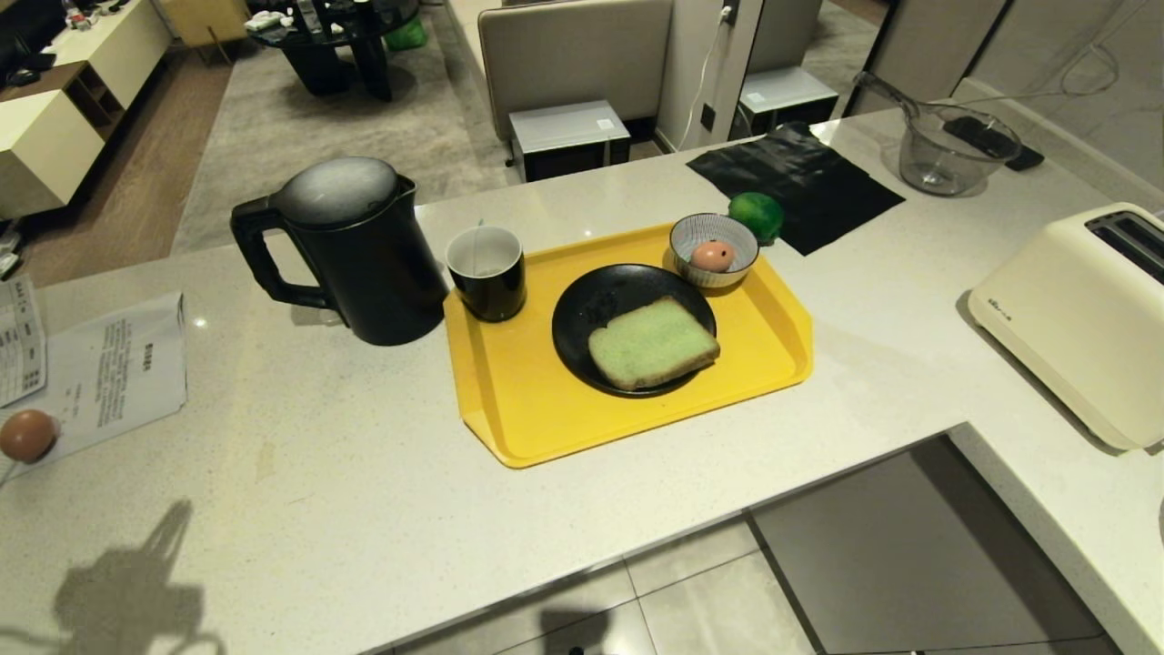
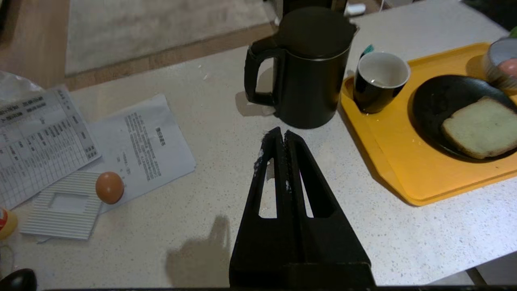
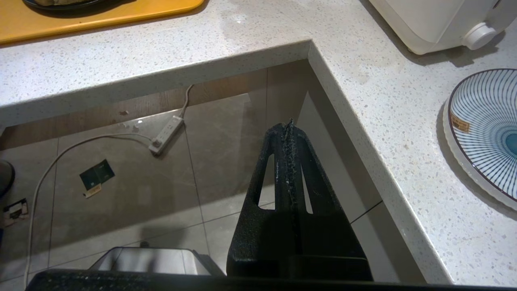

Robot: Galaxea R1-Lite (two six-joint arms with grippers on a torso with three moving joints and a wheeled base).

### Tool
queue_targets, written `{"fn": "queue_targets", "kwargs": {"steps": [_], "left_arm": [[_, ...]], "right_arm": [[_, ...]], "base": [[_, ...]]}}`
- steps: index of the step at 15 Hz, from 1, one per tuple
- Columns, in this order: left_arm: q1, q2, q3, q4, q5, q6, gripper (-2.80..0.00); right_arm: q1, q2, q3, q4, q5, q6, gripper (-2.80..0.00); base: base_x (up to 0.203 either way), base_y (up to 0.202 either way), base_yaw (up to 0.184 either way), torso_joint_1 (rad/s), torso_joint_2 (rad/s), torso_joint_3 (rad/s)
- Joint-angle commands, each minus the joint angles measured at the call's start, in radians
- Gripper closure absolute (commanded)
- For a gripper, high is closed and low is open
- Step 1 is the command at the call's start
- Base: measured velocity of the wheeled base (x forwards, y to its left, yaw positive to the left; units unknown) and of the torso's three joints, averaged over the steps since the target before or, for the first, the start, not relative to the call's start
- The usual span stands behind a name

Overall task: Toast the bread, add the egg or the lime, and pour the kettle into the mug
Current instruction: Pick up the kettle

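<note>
on black plate (image 1: 591,309), pale green bread (image 1: 653,342), tan crust.

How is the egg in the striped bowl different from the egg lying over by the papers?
The egg in the striped bowl looks pinkish, while the loose egg is plain brown. The bowl's egg sits on the yellow tray, beside the lime; the loose egg lies against the papers. Both look whole and similar in size.

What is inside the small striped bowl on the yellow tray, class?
The striped bowl holds one pinkish-brown egg. The bowl's floor under the egg is hidden. Behind the bowl, off the yellow tray, sits the lime, its lower part covered by the bowl's rim.
</note>
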Motion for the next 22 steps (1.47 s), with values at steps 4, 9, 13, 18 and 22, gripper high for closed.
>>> {"fn": "queue_targets", "kwargs": {"steps": [4,9,13,18,22], "left_arm": [[0.071,0.333,-0.101,-0.03,-0.051,-0.017,0.0],[0.084,0.362,-0.097,0.192,-0.155,-0.065,0.0],[0.154,0.409,-0.059,0.158,-0.158,-0.047,0.0],[0.195,0.469,0.03,0.027,-0.16,-0.035,0.0],[0.222,0.552,0.062,-0.134,-0.184,-0.008,-2.8]], "right_arm": [[0.0,0.002,0.019,-0.001,-0.001,0.001,0.0],[0.0,0.002,0.018,-0.001,-0.001,0.001,0.0],[0.0,0.002,0.02,-0.001,0.001,0.001,0.0],[0.0,0.002,0.02,-0.001,0.001,0.001,0.0],[0.0,0.002,0.02,-0.001,-0.001,0.001,0.0]], "base": [[0.0,0.0,0.0,0.0,0.0,0.0],[0.0,0.0,0.0,0.0,0.0,0.0],[0.0,0.0,0.0,0.0,0.0,0.0],[0.0,0.0,0.0,0.0,0.0,0.0],[0.0,0.0,0.0,0.0,0.0,0.0]]}}
